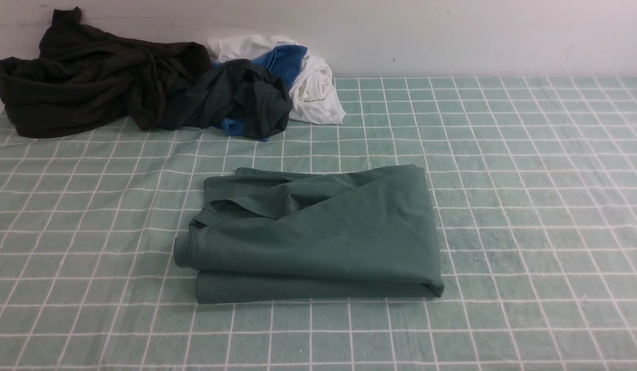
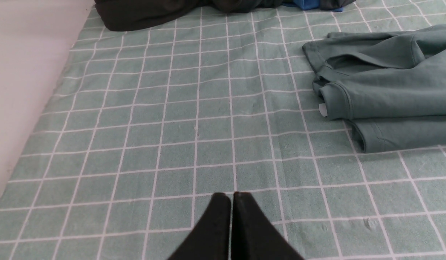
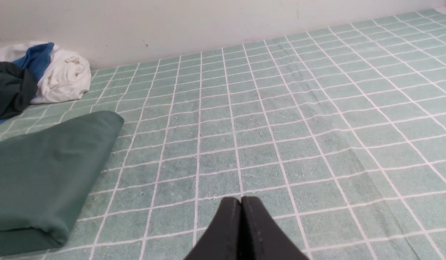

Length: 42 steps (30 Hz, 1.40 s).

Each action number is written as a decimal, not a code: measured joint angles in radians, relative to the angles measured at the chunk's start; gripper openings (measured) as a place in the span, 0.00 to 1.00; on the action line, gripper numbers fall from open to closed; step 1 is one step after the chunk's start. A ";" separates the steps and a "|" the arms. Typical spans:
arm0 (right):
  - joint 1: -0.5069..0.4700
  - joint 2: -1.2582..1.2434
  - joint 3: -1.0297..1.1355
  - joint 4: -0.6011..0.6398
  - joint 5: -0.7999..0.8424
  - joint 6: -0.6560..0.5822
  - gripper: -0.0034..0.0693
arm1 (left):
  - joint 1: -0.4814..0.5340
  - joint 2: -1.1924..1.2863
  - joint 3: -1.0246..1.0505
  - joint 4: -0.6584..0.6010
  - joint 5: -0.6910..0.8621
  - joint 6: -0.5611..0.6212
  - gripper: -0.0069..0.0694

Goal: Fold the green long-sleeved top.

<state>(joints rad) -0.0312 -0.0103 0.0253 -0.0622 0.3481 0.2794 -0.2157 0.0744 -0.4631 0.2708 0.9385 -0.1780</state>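
Lying folded into a thick rectangular bundle, the green long-sleeved top point(image 1: 318, 234) is sitting near the middle of the bench point(image 1: 530, 216), which is wearing a pale green cloth with a white grid; in the front view its layers are stacking toward the near edge and a cuffed sleeve end is poking out on the robot's left side. Far back on the left, against the wall point(image 1: 452, 36), a very dark olive-black garment point(image 1: 91, 82) is slumping in a heap, touching a dark teal-grey garment lying on a blue one, which is leaning on a crumpled white garment point(image 1: 316, 85); no arm is showing in this view. In the left wrist view, the left tool point(image 2: 232, 196) is hanging over bare cloth with its two black fingers pressed together, clenched on nothing, while the top is lying well apart from it, its ribbed cuffs and stacked hems facing the camera. In the right wrist view, the right tool point(image 3: 241, 200) is likewise hanging with its fingers pressed tight and gripping nothing, the smooth folded edge of the top resting apart from it, and the white and blue garments are sitting beyond by the wall.
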 joint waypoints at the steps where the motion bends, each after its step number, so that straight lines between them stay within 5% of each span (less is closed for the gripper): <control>1: 0.000 0.000 -0.001 0.000 0.000 -0.007 0.03 | 0.000 0.000 0.000 0.000 0.000 0.000 0.09; 35: 0.000 0.000 -0.001 -0.003 0.004 -0.018 0.03 | 0.000 0.000 0.013 -0.001 -0.026 -0.003 0.09; 42: 0.000 0.000 -0.001 -0.004 0.004 0.002 0.03 | 0.024 -0.017 0.143 -0.024 -0.328 0.001 0.09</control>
<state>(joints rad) -0.0312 -0.0103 0.0245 -0.0659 0.3521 0.2810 -0.1918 0.0574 -0.3203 0.2469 0.6103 -0.1772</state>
